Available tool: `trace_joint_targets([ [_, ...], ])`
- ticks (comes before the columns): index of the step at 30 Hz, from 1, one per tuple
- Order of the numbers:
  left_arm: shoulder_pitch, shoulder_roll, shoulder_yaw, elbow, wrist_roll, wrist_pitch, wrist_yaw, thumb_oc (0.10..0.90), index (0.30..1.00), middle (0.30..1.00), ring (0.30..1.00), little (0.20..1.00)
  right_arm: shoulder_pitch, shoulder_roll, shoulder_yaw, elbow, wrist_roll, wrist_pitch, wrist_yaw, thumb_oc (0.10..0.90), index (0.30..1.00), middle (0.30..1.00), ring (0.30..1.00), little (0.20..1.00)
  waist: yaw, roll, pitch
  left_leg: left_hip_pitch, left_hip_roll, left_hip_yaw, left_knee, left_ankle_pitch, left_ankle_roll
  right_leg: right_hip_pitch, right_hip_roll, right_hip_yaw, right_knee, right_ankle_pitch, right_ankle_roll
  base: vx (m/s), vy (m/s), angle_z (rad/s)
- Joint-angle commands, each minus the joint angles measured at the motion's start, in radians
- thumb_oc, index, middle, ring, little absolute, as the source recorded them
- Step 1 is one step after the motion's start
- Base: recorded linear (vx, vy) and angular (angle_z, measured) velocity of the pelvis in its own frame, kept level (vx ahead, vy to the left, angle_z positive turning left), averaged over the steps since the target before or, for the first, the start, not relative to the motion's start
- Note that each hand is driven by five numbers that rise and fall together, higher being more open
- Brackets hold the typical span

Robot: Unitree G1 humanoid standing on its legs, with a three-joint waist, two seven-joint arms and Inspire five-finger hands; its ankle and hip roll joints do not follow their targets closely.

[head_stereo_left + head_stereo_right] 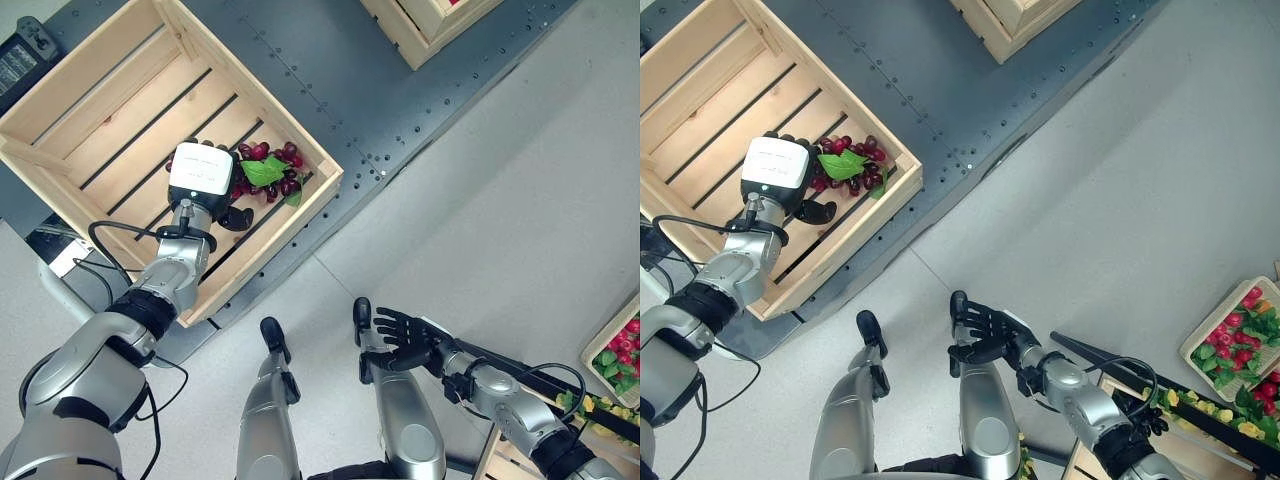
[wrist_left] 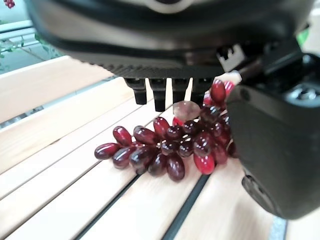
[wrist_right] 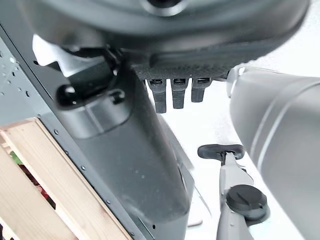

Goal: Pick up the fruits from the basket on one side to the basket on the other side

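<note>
While the left hand (image 1: pixel 203 178) hangs inside the wooden crate (image 1: pixel 70 120) on the robot's left, a bunch of red grapes (image 1: pixel 272 168) with a green leaf (image 1: pixel 262 172) is seen lying on the slats just beyond its fingers. In the left wrist view the grapes (image 2: pixel 170 147) rest on the boards, the fingers (image 2: pixel 159 92) are seen extended above them and the thumb (image 2: pixel 272 145) is seen beside the bunch; nothing is clasped, so the hand is judged to be relaxed and empty. Whether the bunch is touched by the thumb cannot be told.

Further right, the right hand (image 1: pixel 403 338) is held low and well apart from both crates, with its fingers spread straight and nothing in it. Beyond that hand, on the robot's far right, a second crate (image 1: pixel 625 325) is seen holding red fruit (image 1: pixel 1240 345) among green leaves, and yellow fruit (image 1: pixel 1185 400) is seen nearer the arm.

From how things lie, the grapes are judged to be either just set down in the left crate or about to be taken from it; which of the two cannot be told. More fruit is seen in the right crate than in the left, so the transfer is judged to be far from finished if it runs from right to left.
</note>
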Motion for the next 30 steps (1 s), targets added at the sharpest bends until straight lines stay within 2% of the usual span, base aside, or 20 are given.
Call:
trace_joint_targets([
  [1, -0.11, 0.014, 0.018, 0.057, 0.054, 0.074, -0.019, 0.8, 0.9, 0.9, 0.9, 0.9, -0.01, 0.008, 0.024, -0.052, 0.076, -0.025, -0.033, 0.8, 0.9, 0.9, 0.9, 0.9, 0.003, -0.046, -0.009, -0.121, -0.001, -0.012, 0.222, -0.089, -0.034, -0.012, 0.016, -0.017, 0.029, -0.009, 0.023, 0.0, 0.0, 0.0],
  [4, -0.117, 0.005, 0.02, 0.095, 0.048, 0.099, -0.019, 0.8, 0.9, 0.9, 0.9, 0.9, -0.017, 0.016, 0.027, -0.039, 0.079, -0.029, -0.028, 0.8, 0.9, 0.9, 0.9, 0.9, 0.001, -0.05, -0.009, -0.129, 0.001, -0.012, 0.224, -0.087, -0.034, -0.019, 0.019, -0.016, 0.031, -0.007, 0.023, 0.0, 0.0, 0.0],
  [12, -0.151, -0.006, 0.017, 0.158, 0.024, 0.11, -0.036, 0.8, 0.9, 0.9, 0.9, 0.9, -0.025, 0.022, 0.037, -0.027, 0.095, -0.044, -0.031, 0.8, 0.9, 0.9, 0.9, 0.9, 0.0, -0.056, -0.009, -0.152, 0.003, -0.016, 0.236, -0.087, -0.037, -0.039, 0.019, -0.02, 0.037, -0.003, 0.021, 0.0, -0.002, 0.0],
  [13, -0.15, -0.011, 0.019, 0.159, 0.01, 0.114, -0.032, 0.776, 0.865, 0.865, 0.865, 0.865, -0.025, 0.023, 0.038, -0.03, 0.095, -0.043, -0.034, 0.8, 0.9, 0.9, 0.9, 0.9, -0.001, -0.055, -0.009, -0.152, 0.002, -0.017, 0.236, -0.087, -0.037, -0.041, 0.02, -0.021, 0.039, -0.004, 0.02, 0.0, 0.0, 0.0],
  [14, -0.147, -0.014, 0.023, 0.16, 0.008, 0.118, -0.031, 0.726, 0.789, 0.789, 0.789, 0.789, -0.025, 0.023, 0.038, -0.033, 0.095, -0.041, -0.035, 0.8, 0.9, 0.9, 0.9, 0.9, -0.001, -0.055, -0.009, -0.153, 0.002, -0.018, 0.236, -0.087, -0.036, -0.043, 0.02, -0.021, 0.042, -0.005, 0.02, 0.0, 0.0, 0.0],
  [15, -0.146, -0.019, 0.027, 0.163, 0.006, 0.121, -0.029, 0.616, 0.625, 0.625, 0.625, 0.625, -0.025, 0.023, 0.038, -0.035, 0.095, -0.04, -0.039, 0.8, 0.9, 0.9, 0.9, 0.9, -0.001, -0.055, -0.009, -0.154, 0.001, -0.018, 0.236, -0.088, -0.036, -0.045, 0.02, -0.022, 0.044, -0.007, 0.02, 0.0, 0.0, 0.0],
  [16, -0.145, -0.019, 0.029, 0.164, 0.001, 0.119, -0.022, 0.558, 0.538, 0.538, 0.538, 0.538, -0.024, 0.024, 0.039, -0.032, 0.094, -0.044, -0.04, 0.8, 0.9, 0.9, 0.9, 0.9, -0.001, -0.055, -0.009, -0.154, 0.0, -0.018, 0.236, -0.089, -0.035, -0.045, 0.02, -0.023, 0.044, -0.007, 0.019, 0.0, 0.0, 0.0],
  [17, -0.144, -0.021, 0.034, 0.165, 0.013, 0.113, -0.017, 0.438, 0.356, 0.356, 0.356, 0.356, -0.022, 0.025, 0.038, -0.029, 0.094, -0.049, -0.038, 0.8, 0.9, 0.9, 0.9, 0.9, 0.0, -0.054, -0.009, -0.154, 0.001, -0.018, 0.235, -0.088, -0.034, -0.047, 0.019, -0.024, 0.045, -0.007, 0.019, 0.0, 0.0, 0.0],
  [18, -0.145, -0.02, 0.034, 0.165, 0.007, 0.11, -0.019, 0.4, 0.3, 0.3, 0.3, 0.3, -0.021, 0.025, 0.038, -0.03, 0.095, -0.049, -0.037, 0.8, 0.9, 0.9, 0.9, 0.9, 0.0, -0.054, -0.009, -0.155, 0.0, -0.018, 0.236, -0.089, -0.034, -0.048, 0.019, -0.024, 0.046, -0.007, 0.019, 0.0, 0.0, 0.0],
  [23, -0.138, -0.02, 0.038, 0.161, 0.018, 0.091, 0.006, 0.4, 0.3, 0.3, 0.3, 0.3, -0.018, 0.027, 0.037, -0.031, 0.093, -0.054, -0.041, 0.8, 0.9, 0.9, 0.9, 0.9, 0.003, -0.05, -0.009, -0.146, -0.004, -0.018, 0.228, -0.087, -0.034, -0.043, 0.018, -0.026, 0.046, -0.007, 0.02, 0.0, 0.0, 0.0],
  [30, -0.13, 0.002, 0.046, 0.126, 0.03, 0.033, 0.137, 0.4, 0.3, 0.3, 0.3, 0.3, -0.001, 0.023, 0.036, -0.033, 0.09, -0.084, -0.038, 0.8, 0.9, 0.9, 0.9, 0.9, 0.007, -0.037, -0.009, -0.121, -0.007, -0.016, 0.213, -0.083, -0.036, -0.023, 0.017, -0.026, 0.044, -0.012, 0.017, 0.0, 0.0, 0.0],
])
